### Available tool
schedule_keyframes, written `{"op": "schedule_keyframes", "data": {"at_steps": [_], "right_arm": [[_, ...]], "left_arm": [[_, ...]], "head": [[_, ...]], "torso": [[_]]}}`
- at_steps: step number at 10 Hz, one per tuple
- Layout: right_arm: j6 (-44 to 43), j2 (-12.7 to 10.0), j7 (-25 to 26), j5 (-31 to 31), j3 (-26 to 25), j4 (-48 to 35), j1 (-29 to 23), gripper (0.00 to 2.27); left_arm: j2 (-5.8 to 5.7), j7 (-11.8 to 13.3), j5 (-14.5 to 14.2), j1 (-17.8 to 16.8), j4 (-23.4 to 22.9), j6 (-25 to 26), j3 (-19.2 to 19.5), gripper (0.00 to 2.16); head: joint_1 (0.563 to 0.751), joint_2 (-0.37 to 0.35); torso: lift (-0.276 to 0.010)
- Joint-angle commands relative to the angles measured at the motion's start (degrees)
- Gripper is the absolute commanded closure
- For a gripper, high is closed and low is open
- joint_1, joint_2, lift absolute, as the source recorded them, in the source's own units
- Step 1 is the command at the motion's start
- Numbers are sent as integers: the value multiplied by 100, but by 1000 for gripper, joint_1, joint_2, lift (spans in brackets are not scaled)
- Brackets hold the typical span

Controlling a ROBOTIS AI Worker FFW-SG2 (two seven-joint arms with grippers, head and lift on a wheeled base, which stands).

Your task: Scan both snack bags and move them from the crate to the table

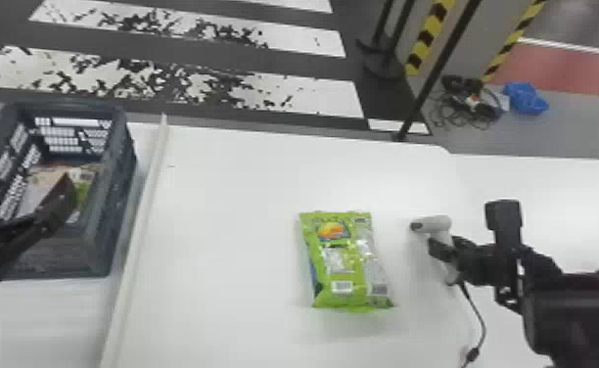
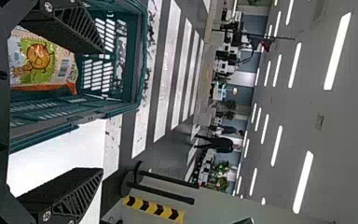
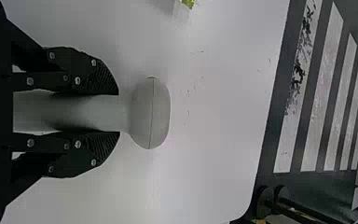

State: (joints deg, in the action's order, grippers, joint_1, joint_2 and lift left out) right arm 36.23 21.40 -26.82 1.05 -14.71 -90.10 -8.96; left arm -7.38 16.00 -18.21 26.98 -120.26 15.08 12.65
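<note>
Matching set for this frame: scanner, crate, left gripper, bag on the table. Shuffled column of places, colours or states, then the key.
1. scanner
2. crate
3. left gripper
4. bag on the table

A. open, at the crate
B. mostly bright green, lying down
C. held between the fingers of the right gripper
D. has holes in its walls and another snack bag inside

Pairs: 1-C, 2-D, 3-A, 4-B

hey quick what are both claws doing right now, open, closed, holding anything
Left claw: open, at the crate, nothing between its fingers.
Right claw: closed on the handle of the white handheld scanner.
</note>
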Motion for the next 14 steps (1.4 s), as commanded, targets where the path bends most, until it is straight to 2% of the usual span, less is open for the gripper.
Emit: {"op": "schedule_keyframes", "data": {"at_steps": [1, 3, 5, 7, 9, 11, 12, 14], "right_arm": [[363, -5, -25, -61, -94, -447, -220, 2253], [1330, -57, -131, -123, -375, -1722, -809, 2253], [2244, -268, -412, -140, -656, -3066, -1407, 2253], [2982, -400, -772, -140, -726, -3928, -1758, 2253], [3527, -523, -1010, -140, -770, -4517, -2031, 2253], [3896, -550, -1097, -228, -744, -4868, -2172, 2256], [4019, -602, -1291, -281, -718, -4965, -2216, 2253], [4037, -681, -1326, -281, -498, -5018, -2268, 2256]], "left_arm": [[0, 0, 2, 1, 3, 0, -9, 100], [-9, 0, -7, -8, -15, 0, -9, 100], [-9, 0, 2, -8, -24, 18, 0, 100], [0, 0, 2, 27, -24, 18, 27, 100], [17, 0, -7, 71, -32, 18, 70, 100], [61, 0, -7, 106, -24, 0, 88, 100], [70, 0, -7, 106, -24, 0, 88, 100], [70, 0, -7, 106, -24, 0, 97, 100]], "head": [[695, -205], [695, -206], [695, -197], [695, -173], [695, -140], [695, -104], [695, -91], [695, -57]], "torso": [[-88], [-88], [-88], [-88], [-88], [-88], [-88], [-88]]}}
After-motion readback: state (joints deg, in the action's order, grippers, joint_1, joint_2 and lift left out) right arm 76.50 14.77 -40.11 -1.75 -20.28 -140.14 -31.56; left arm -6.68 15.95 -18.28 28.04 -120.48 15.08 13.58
